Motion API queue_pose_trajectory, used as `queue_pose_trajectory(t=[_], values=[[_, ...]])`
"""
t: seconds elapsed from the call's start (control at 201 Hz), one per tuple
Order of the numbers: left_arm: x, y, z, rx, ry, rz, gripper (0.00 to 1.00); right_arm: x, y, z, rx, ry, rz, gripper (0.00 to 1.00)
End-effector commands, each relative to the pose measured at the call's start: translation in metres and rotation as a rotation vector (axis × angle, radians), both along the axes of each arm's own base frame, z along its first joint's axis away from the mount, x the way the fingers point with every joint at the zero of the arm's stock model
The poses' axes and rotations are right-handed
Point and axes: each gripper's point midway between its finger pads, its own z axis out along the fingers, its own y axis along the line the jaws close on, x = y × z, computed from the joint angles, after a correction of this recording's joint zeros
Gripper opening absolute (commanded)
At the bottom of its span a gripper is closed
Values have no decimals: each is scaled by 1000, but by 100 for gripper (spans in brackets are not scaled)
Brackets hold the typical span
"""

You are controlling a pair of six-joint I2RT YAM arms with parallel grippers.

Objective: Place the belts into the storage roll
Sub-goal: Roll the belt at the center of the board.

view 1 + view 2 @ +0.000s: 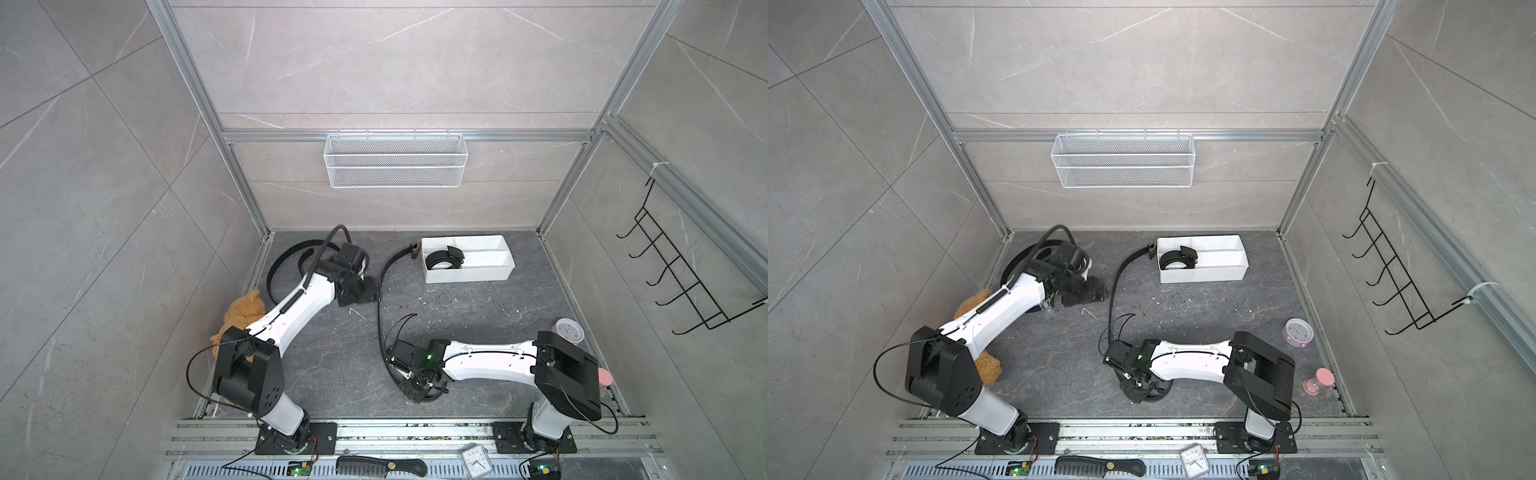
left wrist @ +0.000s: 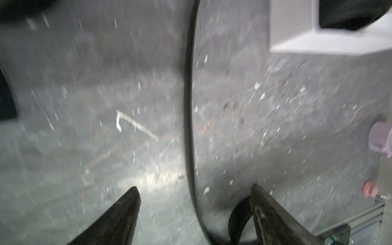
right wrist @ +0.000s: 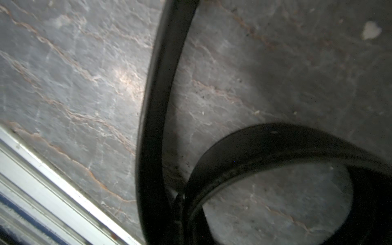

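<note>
The storage roll [image 1: 469, 275], a white divided tray, stands at the back of the floor; one belt [image 1: 442, 260] lies coiled in its near-left compartment. A second belt [image 1: 379, 320] runs from its buckle beside the tray down to my right gripper [image 1: 415, 388], which is shut on its looped end [image 3: 275, 135]. My left gripper [image 2: 195, 188] hangs open and blurred over this strap [image 2: 188, 101], which passes between its fingers [image 2: 127, 207]. A third belt [image 1: 286, 257] curls at the back left, partly under my left arm.
A white mesh basket [image 1: 395, 160] hangs on the back wall and a black hook rack [image 1: 681, 270] on the right wall. A brown plush toy [image 1: 243, 309] lies by the left arm. A purple clock [image 1: 568, 330] and a pink timer [image 1: 1318, 380] stand at the right.
</note>
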Motion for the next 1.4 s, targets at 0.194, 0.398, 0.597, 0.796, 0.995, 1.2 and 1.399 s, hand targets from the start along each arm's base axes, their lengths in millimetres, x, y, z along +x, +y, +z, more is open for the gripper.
queue_pose_trajectory(t=[0.194, 0.398, 0.597, 0.796, 0.995, 1.2, 1.399], values=[[-73, -38, -60, -38, 182, 125, 81, -1, 1, 7, 45, 0, -13, 0], [-88, -36, -89, 54, 249, 128, 64, 0, 1, 9, 58, -10, -18, 0], [-83, -29, -104, 172, 254, 85, 38, -2, -5, 8, 56, -10, -21, 0], [-68, -16, -96, 255, 212, 31, 0, -12, -8, 5, 64, 11, 19, 0], [-19, 9, -74, 327, 143, -67, 0, -40, 9, -1, 44, 46, 148, 0], [29, 36, -65, 442, 102, -160, 0, -54, 3, -2, 7, 61, 186, 0], [69, -23, -57, 243, 29, -240, 0, -53, 17, 6, 57, 39, 220, 0]])
